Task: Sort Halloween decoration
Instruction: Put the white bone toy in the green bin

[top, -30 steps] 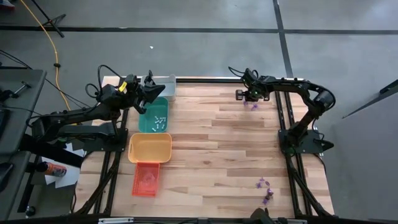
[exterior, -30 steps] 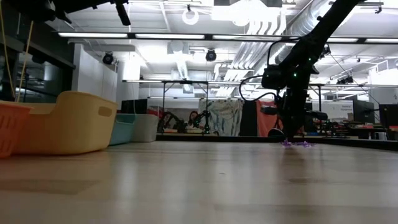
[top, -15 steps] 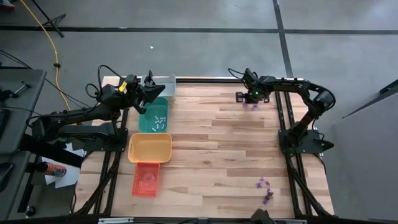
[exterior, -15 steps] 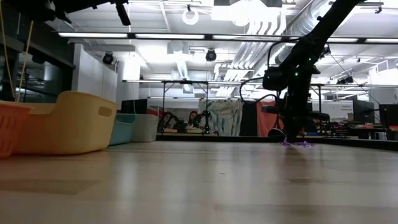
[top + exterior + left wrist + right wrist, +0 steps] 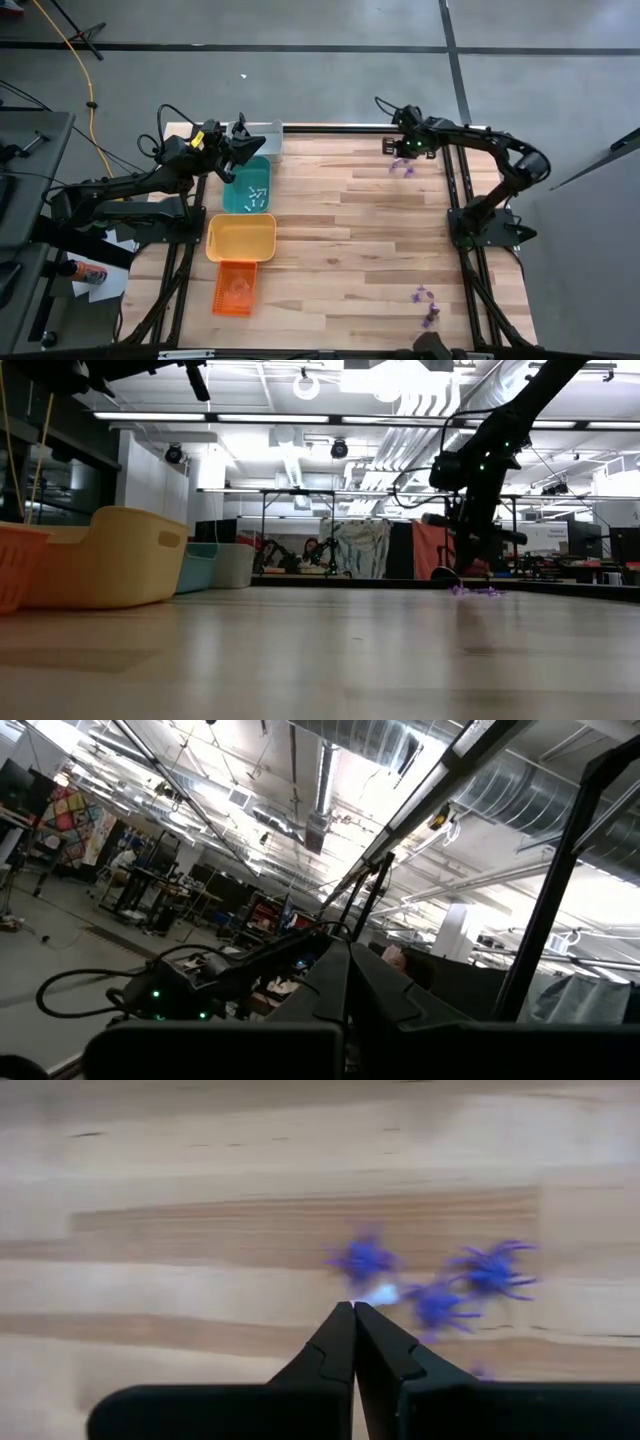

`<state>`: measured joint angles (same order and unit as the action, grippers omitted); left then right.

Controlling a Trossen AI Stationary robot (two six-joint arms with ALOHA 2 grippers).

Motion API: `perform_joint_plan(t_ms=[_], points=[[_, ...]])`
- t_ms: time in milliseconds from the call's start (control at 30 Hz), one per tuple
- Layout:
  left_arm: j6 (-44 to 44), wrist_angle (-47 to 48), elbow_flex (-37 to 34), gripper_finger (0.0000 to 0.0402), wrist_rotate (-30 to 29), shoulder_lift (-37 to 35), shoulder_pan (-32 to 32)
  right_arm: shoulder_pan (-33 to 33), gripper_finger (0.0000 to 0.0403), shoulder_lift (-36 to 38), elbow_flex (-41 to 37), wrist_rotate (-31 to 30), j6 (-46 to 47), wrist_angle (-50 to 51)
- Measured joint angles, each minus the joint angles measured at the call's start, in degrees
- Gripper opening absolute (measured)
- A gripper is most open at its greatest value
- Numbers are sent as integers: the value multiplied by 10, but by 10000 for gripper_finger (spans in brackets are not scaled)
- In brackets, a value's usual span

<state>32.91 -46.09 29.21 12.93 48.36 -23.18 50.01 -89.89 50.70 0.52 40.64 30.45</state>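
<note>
Right now my right gripper (image 5: pixel 353 1308) hangs above the table (image 5: pixel 350 230), its fingers pressed together with nothing between them. Just beyond the tips lie purple spider trinkets (image 5: pixel 430 1280) with one whitish piece (image 5: pixel 381 1293) among them. My left gripper (image 5: pixel 347 952), likewise pinched shut on nothing, waits over the teal tray (image 5: pixel 247 188).

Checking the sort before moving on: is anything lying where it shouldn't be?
Yes. Purple trinkets lie loose on the table below the shut right gripper, and a second purple cluster sits at the near right corner, far from the trays. The teal tray holds whitish pieces.
</note>
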Motion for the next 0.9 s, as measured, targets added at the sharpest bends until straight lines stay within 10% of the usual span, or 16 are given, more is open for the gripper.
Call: perform_joint_plan(t_ms=[900], points=[[0, 23, 0, 0, 0, 0, 0, 2, 0, -54, 0, -3, 14, -8]])
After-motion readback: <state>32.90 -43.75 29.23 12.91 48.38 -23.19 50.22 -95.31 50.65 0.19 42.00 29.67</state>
